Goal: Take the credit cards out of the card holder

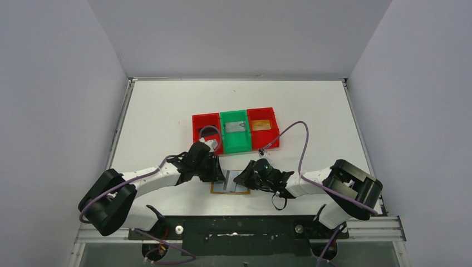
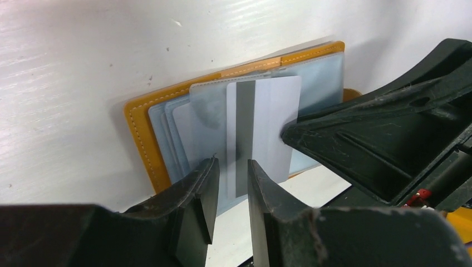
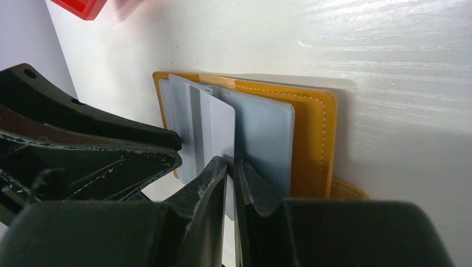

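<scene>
The orange-tan card holder (image 1: pixel 220 191) lies open on the table between my two grippers. Its pale blue-grey panels face up (image 2: pixel 139 133) (image 3: pixel 311 139). A white credit card with a grey stripe (image 2: pixel 273 122) (image 3: pixel 220 128) sticks partly out of a panel. My right gripper (image 3: pixel 231 162) (image 1: pixel 243 179) is shut on one edge of this card. My left gripper (image 2: pixel 231 164) (image 1: pixel 214 173) faces the opposite edge, its jaws a little apart, and the card's edge shows in the gap, untouched. More card edges show tucked in the left panel.
Behind the card holder stands a row of three bins: a red bin (image 1: pixel 206 127), a green bin (image 1: pixel 234 130) with a card in it, and a second red bin (image 1: pixel 262 123) holding an orange card. A purple cable (image 1: pixel 295 130) arcs over the right arm.
</scene>
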`<state>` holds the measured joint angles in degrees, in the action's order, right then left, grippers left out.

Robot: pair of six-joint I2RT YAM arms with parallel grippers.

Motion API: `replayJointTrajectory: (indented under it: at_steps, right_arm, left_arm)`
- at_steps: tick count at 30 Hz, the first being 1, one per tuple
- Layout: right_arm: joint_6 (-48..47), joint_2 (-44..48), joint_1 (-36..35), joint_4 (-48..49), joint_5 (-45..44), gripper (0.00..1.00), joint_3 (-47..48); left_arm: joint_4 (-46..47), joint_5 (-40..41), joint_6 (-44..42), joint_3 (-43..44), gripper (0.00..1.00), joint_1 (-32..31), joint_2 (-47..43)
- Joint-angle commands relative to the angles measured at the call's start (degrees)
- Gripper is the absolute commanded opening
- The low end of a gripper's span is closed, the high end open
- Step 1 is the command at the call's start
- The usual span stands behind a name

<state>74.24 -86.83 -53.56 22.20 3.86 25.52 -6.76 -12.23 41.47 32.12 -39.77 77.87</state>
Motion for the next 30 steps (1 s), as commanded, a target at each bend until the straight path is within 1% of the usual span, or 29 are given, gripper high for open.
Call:
replayJointTrajectory:
  at_steps: [1,5,9,14,18,22,27,29,30]
  right_arm:
    - [0.0,-0.8,0.4,-0.7,-1.8,0.1,1.5]
    - [-0.1,-1.0,0.4,0.2,-1.3,0.1,1.7]
    - [0.4,-1.4,0.4,2.4,-0.6,0.13,1.2]
    - [2.0,-2.2,0.4,7.1,-0.2,0.2,-0.4]
    - [2.2,-4.0,0.5,7.8,0.2,0.25,0.5]
    - [3.8,-5.1,0.3,10.3,0.2,0.26,-0.2]
    - [5.0,-3.9,0.1,10.8,-1.4,0.23,-2.0]
    - [5.2,-2.6,0.1,10.0,-2.2,0.25,-2.8]
    - [5.5,-1.9,0.2,9.6,-2.5,0.27,-3.3]
  left_arm:
    - [1.4,-0.6,-0.6,-0.7,0.25,-0.9,0.3]
    - [0.2,1.5,-0.7,-1.3,0.23,-1.1,0.1]
    - [-0.3,2.7,-0.6,-2.1,0.22,-1.1,0.4]
    - [0.6,3.0,0.2,-3.2,0.21,-1.1,1.7]
    - [0.1,3.6,0.4,-3.3,0.2,-1.1,2.9]
    - [-0.3,3.9,0.8,-3.5,0.18,-1.1,3.3]
    - [-0.2,3.6,1.4,-3.7,0.18,-1.1,2.8]
    - [-0.6,3.8,1.4,-3.5,0.18,-1.1,2.8]
    - [-1.1,4.0,1.5,-3.2,0.17,-1.0,3.0]
